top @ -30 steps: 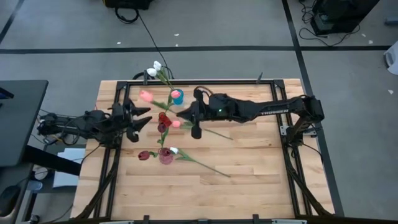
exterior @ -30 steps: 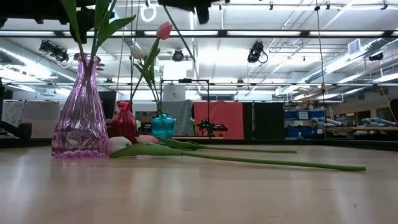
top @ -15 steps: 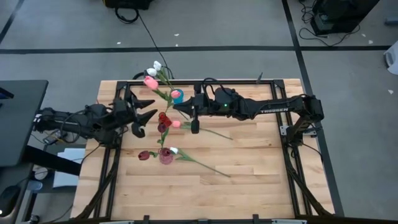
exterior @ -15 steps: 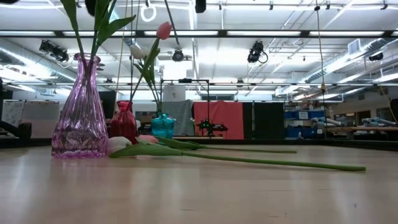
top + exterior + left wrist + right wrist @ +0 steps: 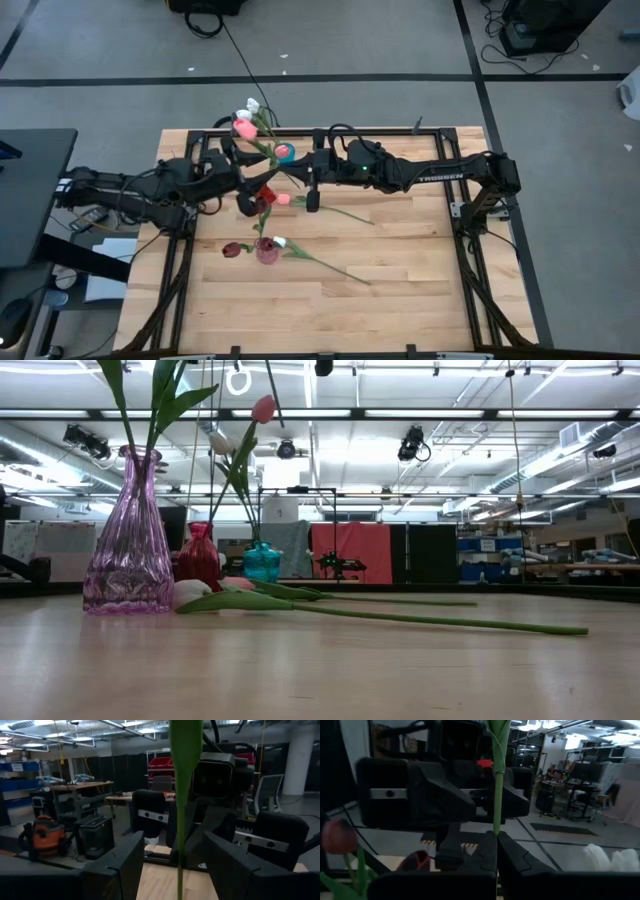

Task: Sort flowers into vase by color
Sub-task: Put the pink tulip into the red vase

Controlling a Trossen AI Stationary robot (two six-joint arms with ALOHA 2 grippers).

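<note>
My right gripper [image 5: 291, 175] [image 5: 496, 845] is shut on the green stem of a pink tulip whose head [image 5: 242, 129] is raised over the table's far middle. My left gripper [image 5: 252, 181] [image 5: 175, 870] faces it, open, with one finger on either side of that stem [image 5: 179, 865] and not touching it. White tulips [image 5: 249, 110] stand in a teal vase [image 5: 285, 152]. A pink tulip stands in a red vase [image 5: 200, 555]. A purple vase [image 5: 130, 540] holds dark red tulips [image 5: 231, 249]. A white tulip [image 5: 190, 592] and a pink tulip [image 5: 237, 584] lie flat on the table. My right gripper pinches the tulip's thin stem [image 5: 496, 826] between its two fingers, just below a leaf. The fingers come level from the table's right side and lie across the stem. The flower stands nearly upright in the hold, head up, lifted clear of the table.
The three vases stand in a line from the table's middle toward its far edge, close under both grippers. The stems of the two lying tulips [image 5: 330, 268] [image 5: 345, 212] reach toward the right. The wooden top's right half and near part [image 5: 420, 300] are bare.
My left gripper has risen and gone toward the table's right, up to the held stem, and its open fingers now stand around it. My right gripper has tipped upward, and the pink tulip's head has swung toward the far edge.
</note>
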